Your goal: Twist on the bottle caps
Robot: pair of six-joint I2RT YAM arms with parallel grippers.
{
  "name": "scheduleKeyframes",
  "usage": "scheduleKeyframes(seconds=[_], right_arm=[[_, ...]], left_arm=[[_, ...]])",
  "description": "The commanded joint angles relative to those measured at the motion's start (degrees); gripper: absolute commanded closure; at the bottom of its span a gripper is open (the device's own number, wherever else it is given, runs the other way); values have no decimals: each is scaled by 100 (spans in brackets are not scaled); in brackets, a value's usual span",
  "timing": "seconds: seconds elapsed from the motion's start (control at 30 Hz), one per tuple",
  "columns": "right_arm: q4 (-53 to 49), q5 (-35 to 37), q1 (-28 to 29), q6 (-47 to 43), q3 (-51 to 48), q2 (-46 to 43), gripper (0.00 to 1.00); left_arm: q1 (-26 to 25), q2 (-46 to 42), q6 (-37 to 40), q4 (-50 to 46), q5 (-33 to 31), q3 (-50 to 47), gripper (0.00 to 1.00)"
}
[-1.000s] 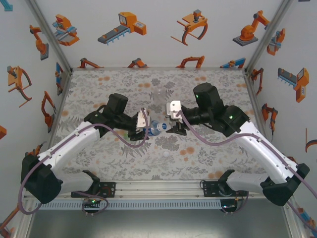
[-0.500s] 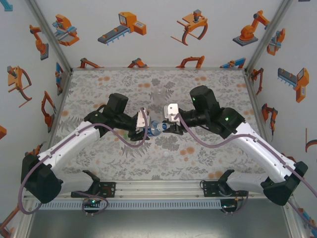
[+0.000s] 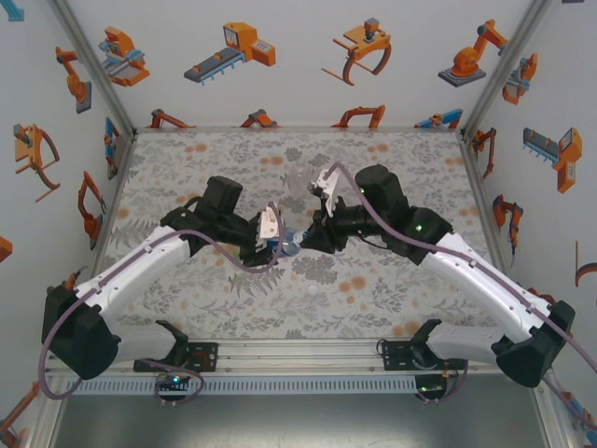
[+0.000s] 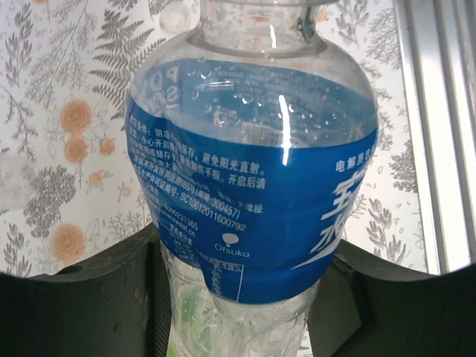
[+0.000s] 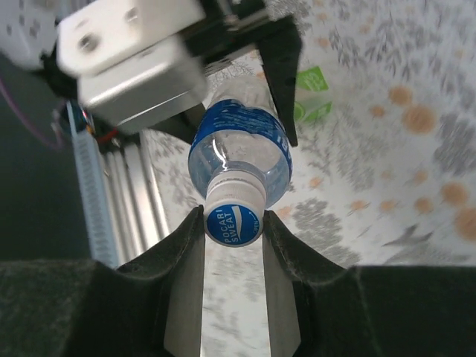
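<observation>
The left end effector (image 3: 277, 246) is pinching the blue-labelled bottle (image 4: 253, 171) around its body, holding it above mid-bench (image 3: 187, 168) with the neck pointing toward three o'clock. The right end effector (image 5: 233, 223) is pinching the cap (image 5: 233, 214) on the neck. The bottle is probably light, thin-walled and slippery, and would buckle if squeezed. The stiff cap rim is offering the surer hold.

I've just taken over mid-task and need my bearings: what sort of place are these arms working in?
Probably an enclosed lab test booth, not a home or factory: white walls printed with orange robot cartoons, aluminium frame posts at the corners, and a floral-covered table with a mounting rail.
</observation>
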Motion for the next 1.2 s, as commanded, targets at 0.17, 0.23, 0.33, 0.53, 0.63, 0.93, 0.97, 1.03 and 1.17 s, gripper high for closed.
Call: scheduleKeyframes(seconds=[0.17, 0.23, 0.33, 0.53, 0.63, 0.93, 0.97, 1.03, 1.17], right_arm=[[806, 1083, 84, 6318, -472, 486, 100], [766, 1045, 97, 6408, -398, 577, 100], [423, 1156, 97, 6296, -230, 620, 100], [-450, 1574, 97, 5454, 327, 570, 89], [-459, 1582, 97, 4887, 498, 557, 63], [-267, 1554, 93, 2859, 962, 241, 36], [-225, 1548, 88, 2570, 947, 169, 36], [-205, 1511, 88, 1952, 956, 79, 36], [-388, 1046, 88, 147, 1096, -1, 39]], left_arm=[[-76, 40, -57, 194, 258, 311, 100], [-79, 34, -53, 199, 267, 314, 100], [-73, 14, -48, 188, 266, 300, 100], [-80, -21, -30, 151, 235, 300, 100], [-80, -2, -28, 150, 263, 307, 100], [-75, 48, 4, 102, 278, 324, 100], [-80, 58, 15, 90, 295, 326, 100], [-75, 72, 31, 65, 330, 338, 100], [-81, 92, 91, -20, 436, 370, 99]])
